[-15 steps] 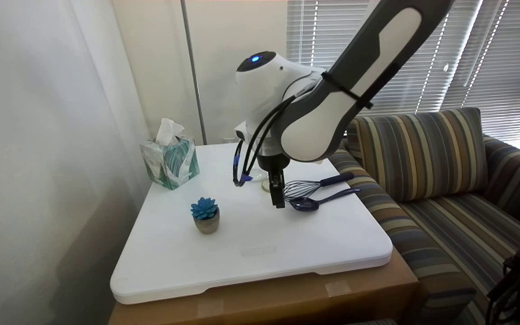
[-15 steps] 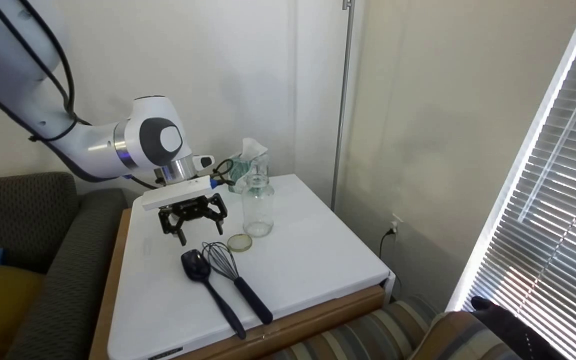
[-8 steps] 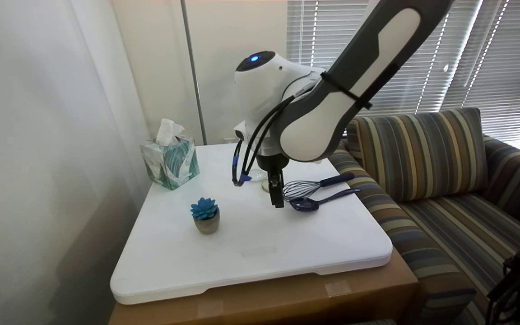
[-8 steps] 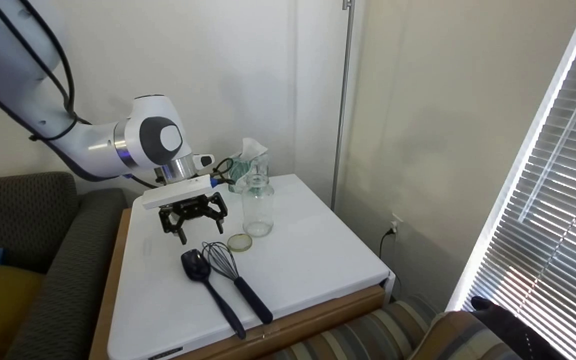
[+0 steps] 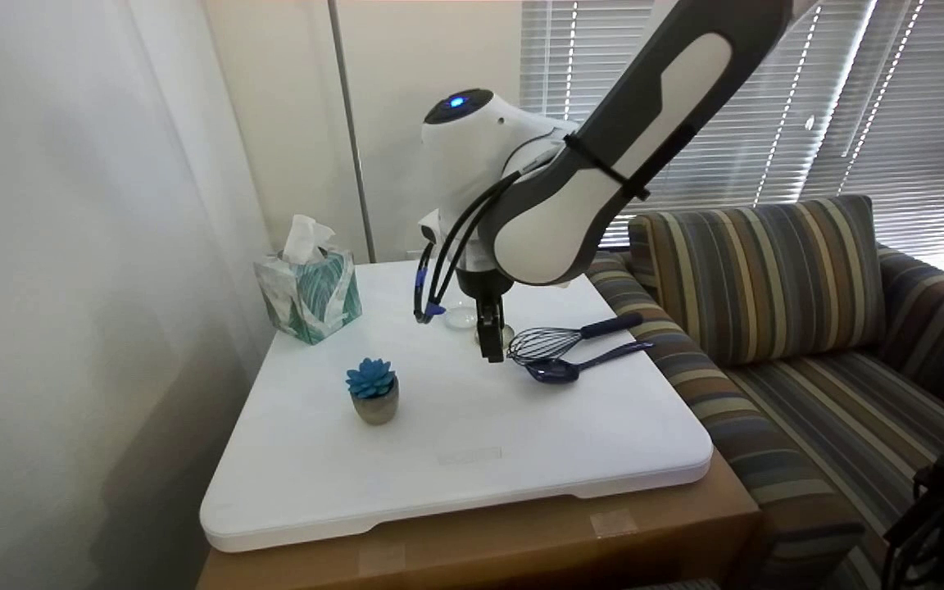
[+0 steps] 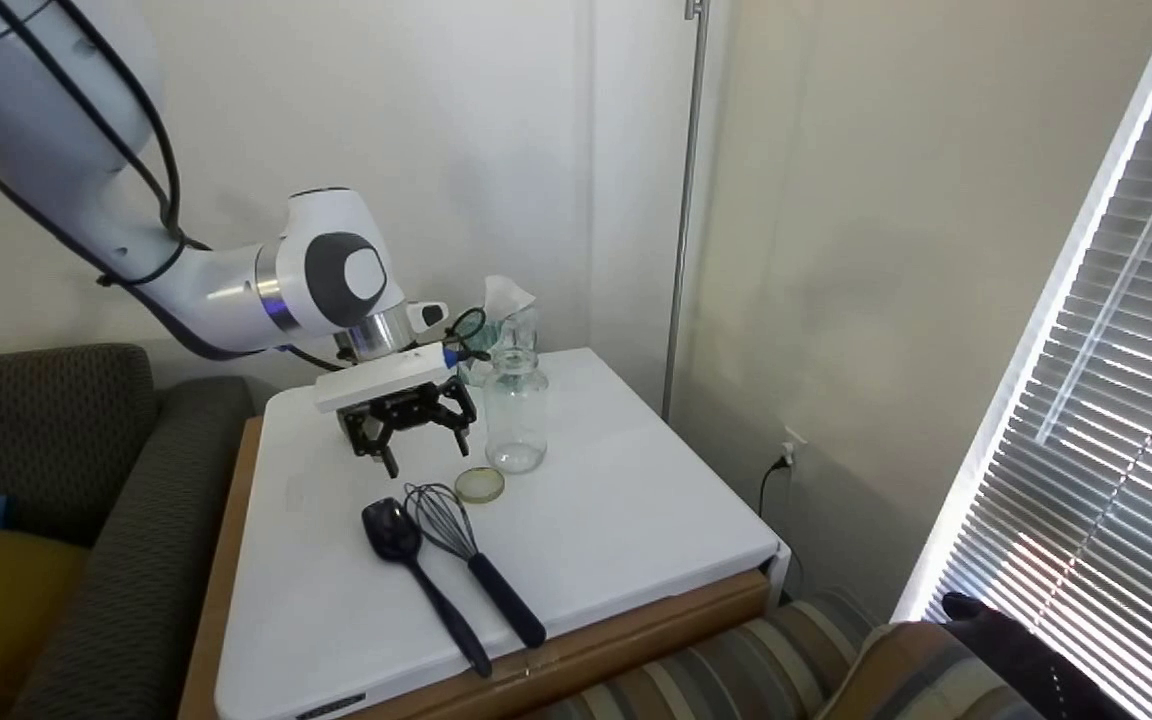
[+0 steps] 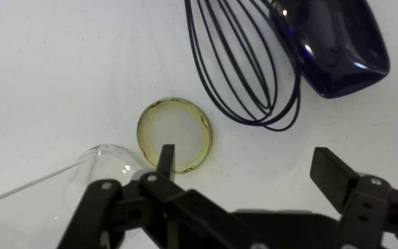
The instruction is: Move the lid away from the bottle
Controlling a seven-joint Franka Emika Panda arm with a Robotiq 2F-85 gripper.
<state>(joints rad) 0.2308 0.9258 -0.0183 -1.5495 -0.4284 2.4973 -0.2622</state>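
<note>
The lid, a flat pale yellow-rimmed disc, lies on the table beside the bottle in an exterior view. It also shows in the wrist view and partly behind the gripper in an exterior view. The clear glass bottle stands upright and has no lid on it; its base shows in an exterior view and its glass at lower left in the wrist view. My gripper is open and empty above the table. In the wrist view its left finger overlaps the lid, and the gripper sits mostly to the lid's right.
A whisk lies close to the lid, and a dark spoon lies against the whisk. A tissue box stands at the table's back corner. A small pot with a blue plant stands nearer the front. A striped sofa borders the table.
The arm has moved toward the bottle and lid, rightward in one exterior view and left and back in the other. The gripper stays open. Lid, bottle and utensils have not moved.
</note>
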